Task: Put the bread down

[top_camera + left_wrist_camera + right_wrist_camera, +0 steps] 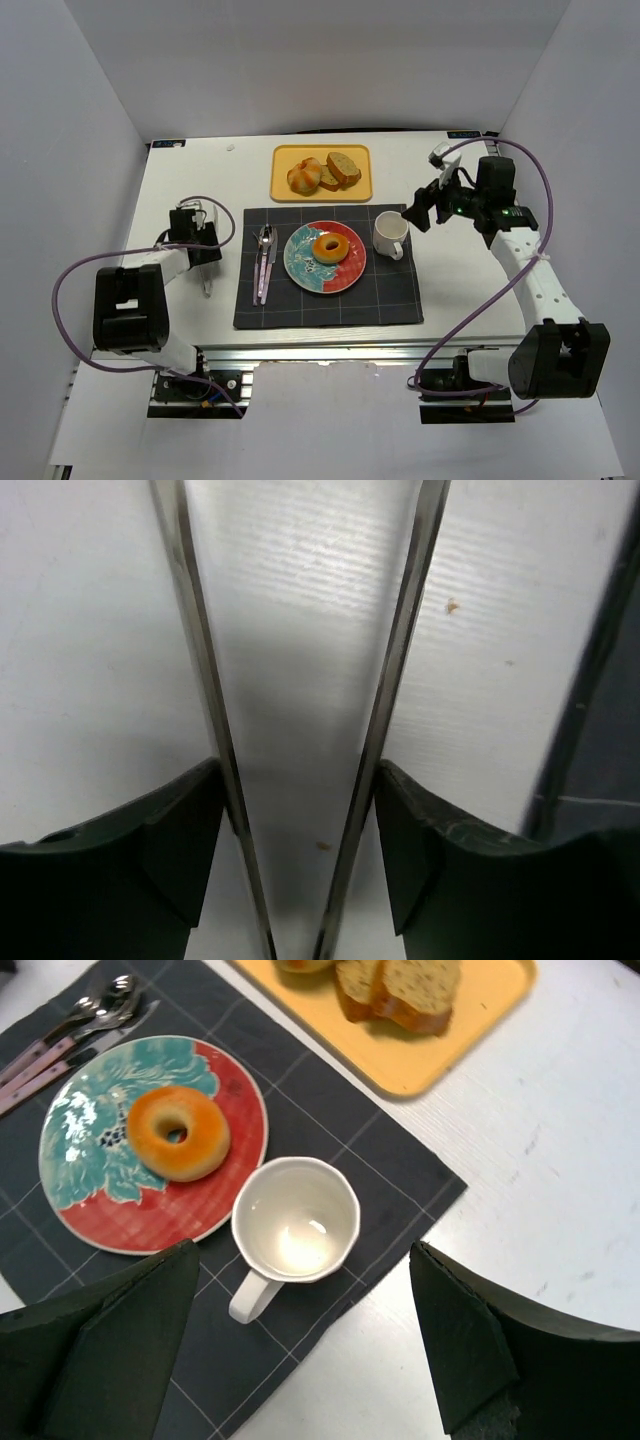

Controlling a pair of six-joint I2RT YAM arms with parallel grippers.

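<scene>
Resting bread (330, 246) on plate (300, 262)

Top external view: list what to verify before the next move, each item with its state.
1. Bagel lies on the plate: ok.
2. Right gripper open and empty, above the mug: ok.
3. Left gripper has let go of the metal tongs: cannot tell; its fingers touch both tong arms.
4. Mug upright on the placemat, right of the plate: ok.
5. Cutlery on the placemat, left of the plate: ok.
</scene>
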